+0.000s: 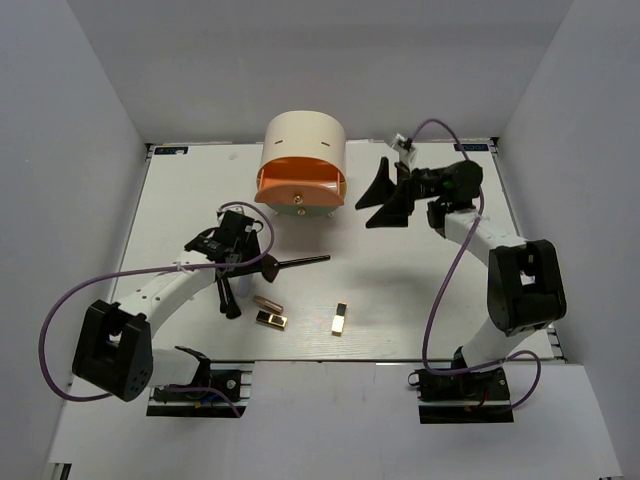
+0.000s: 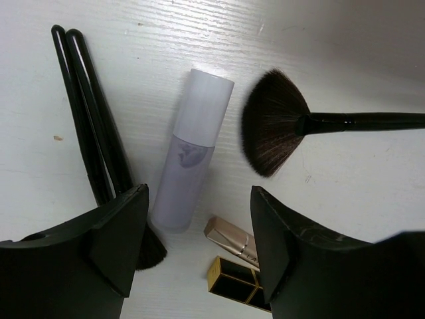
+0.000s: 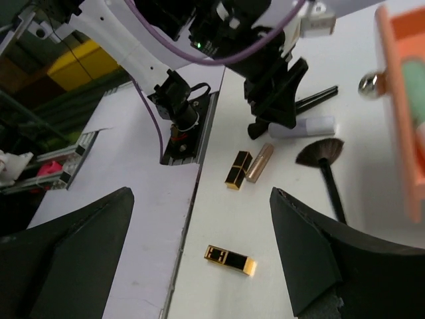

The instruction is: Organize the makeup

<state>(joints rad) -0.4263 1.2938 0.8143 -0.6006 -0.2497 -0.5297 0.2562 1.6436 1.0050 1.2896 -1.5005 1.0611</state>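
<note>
Most of the job is not done yet, because nearly all the makeup lies out on the surface [image 1: 420, 290]. On the left, the left hand [image 2: 198, 199] hangs low over a little pile, with its fingers spread apart and gripping nothing. Two thin black brushes [image 2: 86, 119] lie side by side. Just beside them a pale bottle [image 2: 192, 146] lies flat in the gap under the fingers, not squeezed. Next comes the fan brush [image 2: 272, 123], near the bottle. The copper lipstick [image 2: 232, 240] lies just beside a gold-and-black case [image 2: 234, 279]. A second case [image 1: 341, 319] lies alone, farther right. At the back stands the big cream box [image 1: 305, 140] with its orange drawer [image 1: 300, 182] pulled out. The right wrist view shows a bit of something pale green inside, but I cannot tell what it is. The right hand [image 1: 385, 200] is just to the right of the box, wide open and empty.
</note>
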